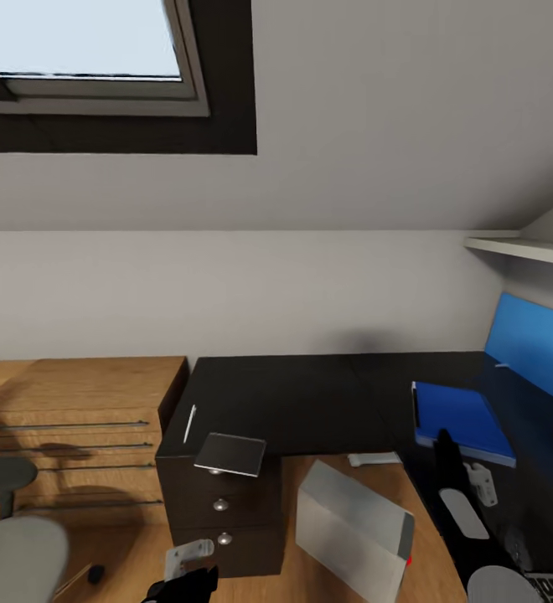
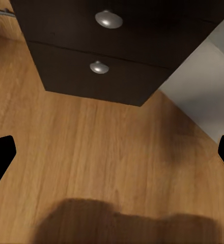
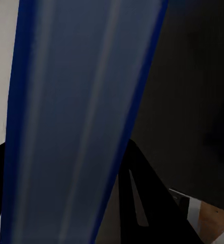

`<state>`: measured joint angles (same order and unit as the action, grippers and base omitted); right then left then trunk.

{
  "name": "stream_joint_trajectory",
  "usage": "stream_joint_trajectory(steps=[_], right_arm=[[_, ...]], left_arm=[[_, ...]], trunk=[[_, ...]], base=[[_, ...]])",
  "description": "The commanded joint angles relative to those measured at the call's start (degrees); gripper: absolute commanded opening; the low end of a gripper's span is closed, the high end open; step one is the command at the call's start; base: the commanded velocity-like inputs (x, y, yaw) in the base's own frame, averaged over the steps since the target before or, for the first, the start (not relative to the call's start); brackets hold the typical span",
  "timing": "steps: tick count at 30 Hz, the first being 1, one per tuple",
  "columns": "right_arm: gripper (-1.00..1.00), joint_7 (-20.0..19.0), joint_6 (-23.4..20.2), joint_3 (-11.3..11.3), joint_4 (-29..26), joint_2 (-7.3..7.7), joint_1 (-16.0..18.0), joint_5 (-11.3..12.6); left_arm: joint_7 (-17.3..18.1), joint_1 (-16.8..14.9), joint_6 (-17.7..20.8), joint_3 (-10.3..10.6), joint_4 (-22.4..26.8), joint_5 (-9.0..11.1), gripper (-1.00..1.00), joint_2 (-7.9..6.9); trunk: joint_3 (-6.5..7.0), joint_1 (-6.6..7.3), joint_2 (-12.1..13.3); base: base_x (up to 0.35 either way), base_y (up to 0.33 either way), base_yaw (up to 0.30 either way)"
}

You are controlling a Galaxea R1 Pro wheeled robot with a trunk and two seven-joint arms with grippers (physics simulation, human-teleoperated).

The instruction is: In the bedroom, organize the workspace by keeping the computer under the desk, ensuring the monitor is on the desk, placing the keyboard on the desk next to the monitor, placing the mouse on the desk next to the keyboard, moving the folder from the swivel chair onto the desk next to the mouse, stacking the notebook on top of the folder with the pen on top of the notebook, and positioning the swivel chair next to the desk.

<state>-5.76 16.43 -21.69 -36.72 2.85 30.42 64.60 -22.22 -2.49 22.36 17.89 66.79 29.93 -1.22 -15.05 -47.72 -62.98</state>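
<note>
Head view. The worktop (image 1: 310, 394), a glossy black L-shaped top, runs from a dark three-drawer unit (image 1: 219, 507) at its left end to the right wall. The folder (image 1: 457, 417), a flat bright blue rectangle with a black edge, lies on the worktop's right wing, below a blue wall panel (image 1: 532, 339). The right hand (image 1: 446, 448) reaches to the folder's near edge; from here it cannot be told whether it is closed. The notebook (image 1: 230, 453), a thin grey rectangle, rests on the near left corner of the worktop and overhangs the drawer unit's front. The pen (image 1: 189, 423), slim and white, lies just left of the notebook, near the worktop's left edge. The computer (image 1: 352, 523), a light grey box, stands tilted on the wood floor in the angle of the worktop. The swivel chair (image 1: 12, 557), grey-upholstered, shows at the lower left corner beside low light-wood cabinets (image 1: 71, 427). The left hand (image 1: 184, 584) hangs low in front of the drawer unit.

Left wrist view. The left hand's fingers (image 2: 1, 152) stand wide apart over the plank floor (image 2: 107, 157); two round drawer knobs and the grey computer case lie beyond.

Right wrist view. The folder's grey-blue side edge, between its two blue covers, runs lengthwise between the right hand's dark fingers (image 3: 142, 203), which are clamped on it, over the black worktop.
</note>
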Motion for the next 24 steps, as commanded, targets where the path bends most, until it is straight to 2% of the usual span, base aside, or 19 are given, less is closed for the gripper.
stream_joint_trajectory(steps=[1, 4, 10, 13, 18, 24], right_arm=[[-1.00, -0.5, 0.5, 0.0, 0.9, 0.21, 0.4, 0.6], [-1.00, -0.5, 1.6, 0.0, 3.7, 1.05, 1.8, 0.7], [-1.00, -0.5, 2.2, 0.0, 4.9, 1.44, 2.5, 0.8], [-1.00, -0.4, 2.2, 0.0, 5.1, 1.50, 2.6, 0.9], [-1.00, -0.4, 2.3, -0.1, 5.2, 1.52, 2.6, 1.0], [-1.00, -0.4, 2.2, -0.1, 5.2, 1.38, 2.6, 1.1]], left_arm=[[-0.6, -0.1, 0.1, 0.2, 0.1, 0.6, 1.00, -0.07], [-0.7, -0.1, 0.2, 0.2, 0.0, 0.7, 1.00, -0.09], [-0.7, -0.1, 0.2, -0.1, 0.0, 0.8, 1.00, -0.10], [-0.7, -0.1, 0.2, -0.9, 0.2, 1.6, 1.00, -0.10], [-0.7, -0.1, 0.2, -2.9, 0.6, 4.7, 1.00, -0.10], [-0.7, -0.1, 0.2, -3.3, 0.6, 5.5, 1.00, -0.10]], trunk=[[-0.08, -0.02, 0.0], [-0.08, -0.02, 0.0], [-0.08, -0.02, 0.0], [-0.08, -0.02, 0.0], [-0.26, -0.24, -0.4], [-1.33, -1.56, -2.9]], base=[[0.214, -0.206, 0.000], [0.194, -0.207, 0.000], [0.102, -0.146, 0.000], [0.022, -0.036, 0.000], [0.007, -0.011, 0.000], [0.001, -0.002, 0.000]])
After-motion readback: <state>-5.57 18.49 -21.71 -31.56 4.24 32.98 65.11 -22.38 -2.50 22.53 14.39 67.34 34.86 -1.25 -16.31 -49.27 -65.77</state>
